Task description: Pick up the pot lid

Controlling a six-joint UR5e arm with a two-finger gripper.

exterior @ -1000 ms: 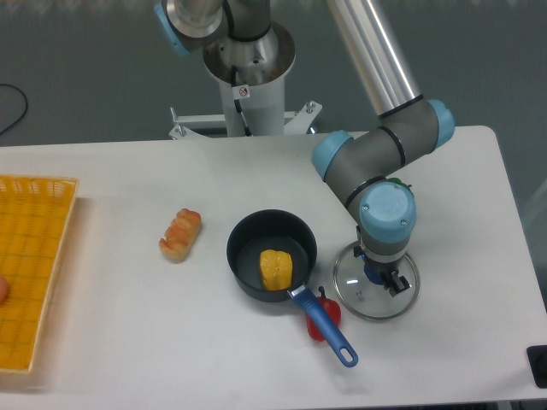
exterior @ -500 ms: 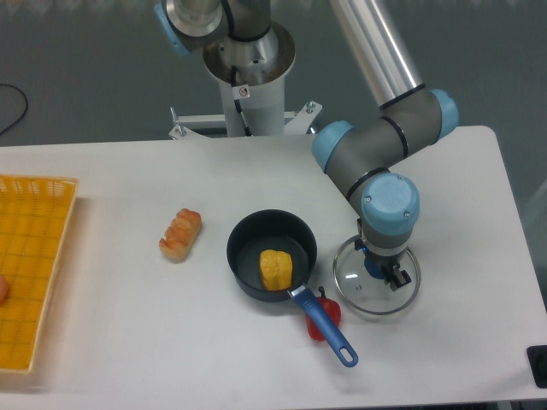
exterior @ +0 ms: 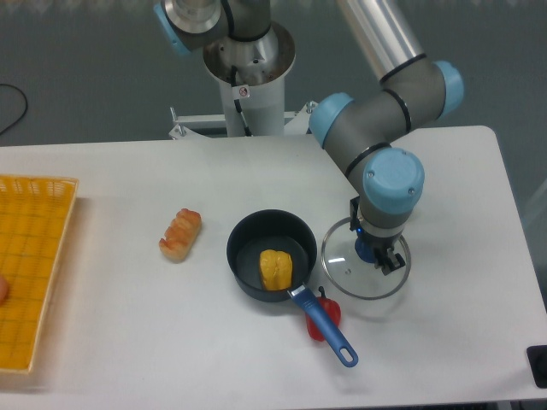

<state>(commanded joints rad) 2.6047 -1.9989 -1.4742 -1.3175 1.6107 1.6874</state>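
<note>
one clear pot lid [exterior: 349,278] with a blue knob is in the grip of the end effector [exterior: 374,243], whose fingers are closed on the knob. the lid is on the right side of the view, just beside a round black pan [exterior: 244,275]; whether its whole rim is off the white table [exterior: 120,325] is hard to tell. a yellow vegetable [exterior: 275,269] lies inside the pan, toward the near side. the pan's blue handle [exterior: 323,325] slants down to the right, across a red vegetable [exterior: 332,309] with a dark stem. well apart, left of the pan, lies a brown bread-like piece [exterior: 180,236]. a yellow-orange crate [exterior: 38,256] is at the left edge.
</note>
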